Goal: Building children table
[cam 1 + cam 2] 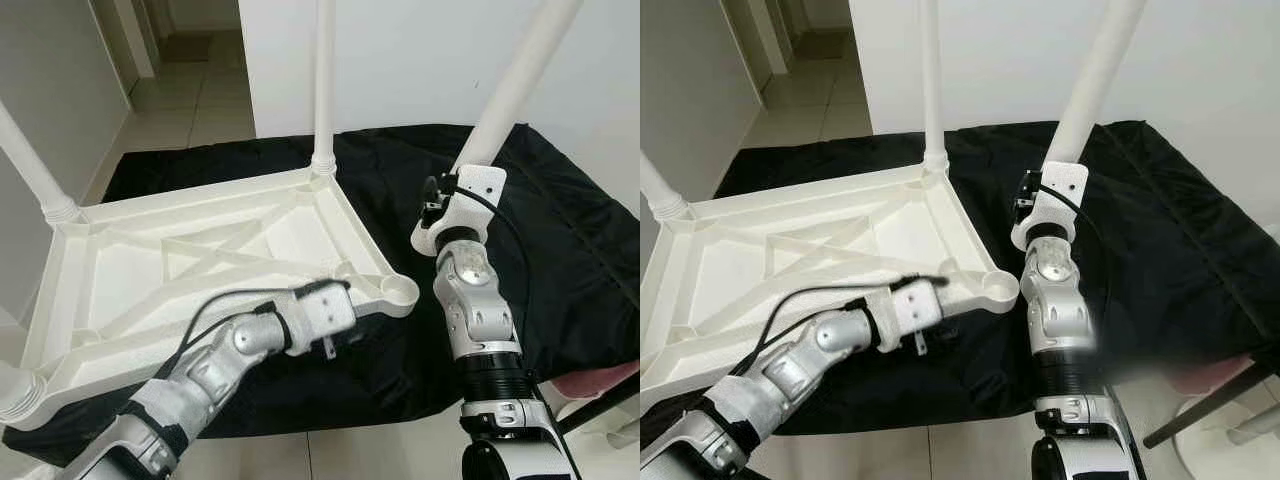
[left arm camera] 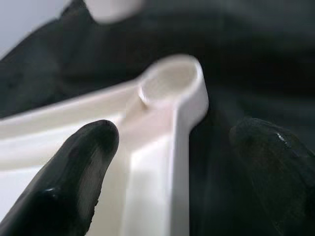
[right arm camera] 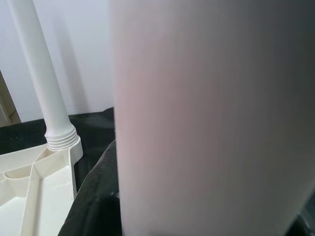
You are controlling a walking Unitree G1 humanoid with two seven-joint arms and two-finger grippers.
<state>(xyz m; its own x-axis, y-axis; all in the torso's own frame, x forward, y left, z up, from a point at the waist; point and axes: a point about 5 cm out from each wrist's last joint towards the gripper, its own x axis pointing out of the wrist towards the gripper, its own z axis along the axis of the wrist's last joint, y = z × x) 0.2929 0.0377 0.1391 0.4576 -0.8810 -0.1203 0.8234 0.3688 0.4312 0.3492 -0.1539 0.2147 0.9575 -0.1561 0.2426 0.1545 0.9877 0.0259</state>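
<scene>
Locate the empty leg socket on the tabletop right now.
The empty leg socket is the upturned tabletop's near corner on the robot's right, just ahead of the left gripper and below-left of the loose leg beside the right gripper.

You're in a home: pale tiled floor [image 1: 190, 100], plain white walls [image 1: 400, 60], a hallway doorway [image 1: 195, 25], and a black cloth [image 1: 560, 230] spread as a work surface.

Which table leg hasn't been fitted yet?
On the black cloth lies an upside-down white tabletop with legs standing in three corners. The loose leg slants beside it in the right gripper, above the empty corner socket.
</scene>
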